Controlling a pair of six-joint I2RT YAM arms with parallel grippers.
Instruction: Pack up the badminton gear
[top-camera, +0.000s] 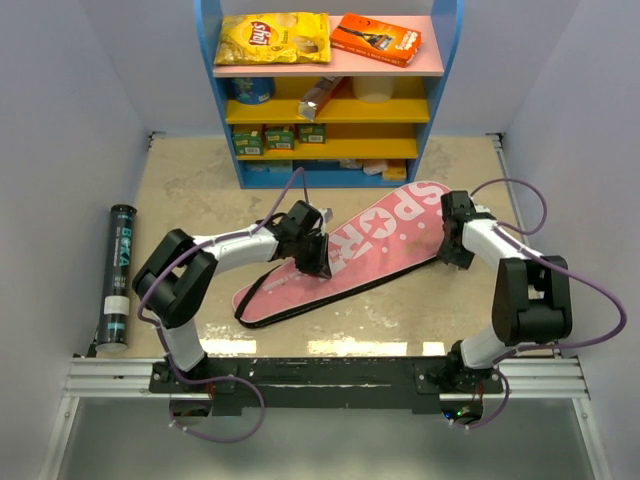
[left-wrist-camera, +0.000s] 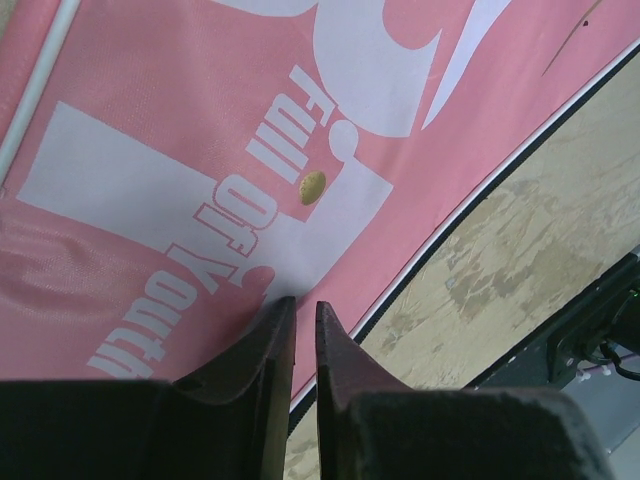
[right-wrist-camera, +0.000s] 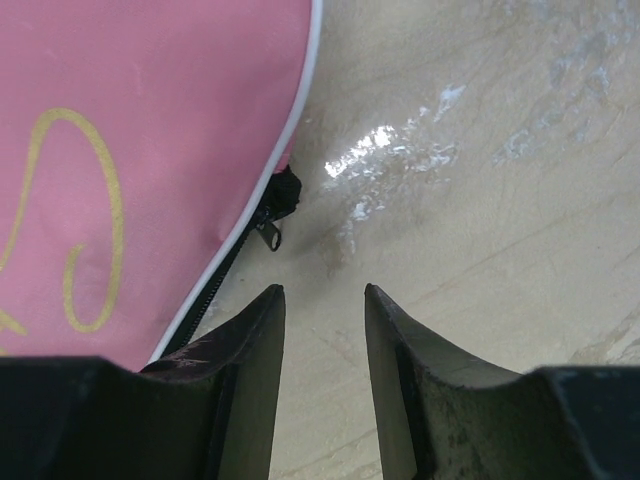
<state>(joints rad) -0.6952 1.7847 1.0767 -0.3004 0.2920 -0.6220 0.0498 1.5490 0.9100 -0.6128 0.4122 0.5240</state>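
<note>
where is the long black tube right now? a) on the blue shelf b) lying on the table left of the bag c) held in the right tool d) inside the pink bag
b: the black tube lies flat on the table near its left edge, apart from the pink bag.

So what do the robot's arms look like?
Both the left arm and the right arm have white tube-shaped links joined by chunky black joints. A thin purple cable loops along each one. Their jaws are dark, smooth wedges that taper toward the tips. I can't see any writing on them.
</note>
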